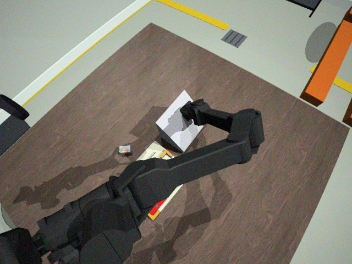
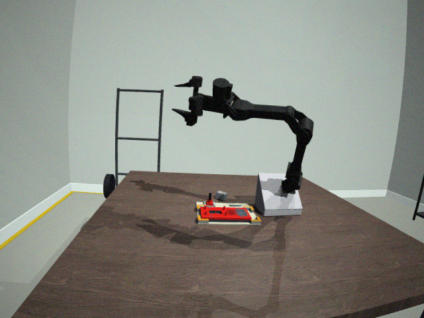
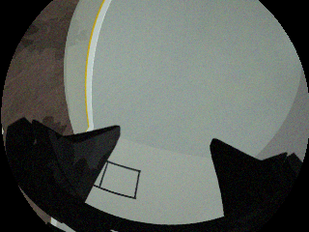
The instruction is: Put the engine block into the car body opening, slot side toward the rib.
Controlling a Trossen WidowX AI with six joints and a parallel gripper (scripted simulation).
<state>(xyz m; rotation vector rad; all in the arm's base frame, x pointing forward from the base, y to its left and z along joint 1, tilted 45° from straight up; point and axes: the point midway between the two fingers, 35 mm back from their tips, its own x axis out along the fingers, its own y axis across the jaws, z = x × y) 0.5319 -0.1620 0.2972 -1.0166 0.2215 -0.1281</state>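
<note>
The engine block, a small grey block (image 1: pixel 125 149) (image 2: pixel 221 195) with orange marks on top, lies on the table behind the cream tray (image 1: pixel 148 149) (image 2: pixel 229 223). The red car body (image 1: pixel 157 207) (image 2: pixel 226 217) lies in the tray between orange corner pieces. A dark opening shows in its top in the exterior view; in the top view my arm hides most of the body. My gripper (image 2: pixel 173 97) (image 3: pixel 167 137) is open and empty, high above the table and pointing sideways, away from block and body. Slot and rib are too small to tell.
A white wedge (image 1: pixel 181 99) (image 2: pixel 273 205) stands beside the tray, with the foot of my arm at its sloping face. A small red piece with a black knob (image 2: pixel 209 201) stands on the tray behind the body. A hand truck (image 2: pixel 138 138) stands beyond the table.
</note>
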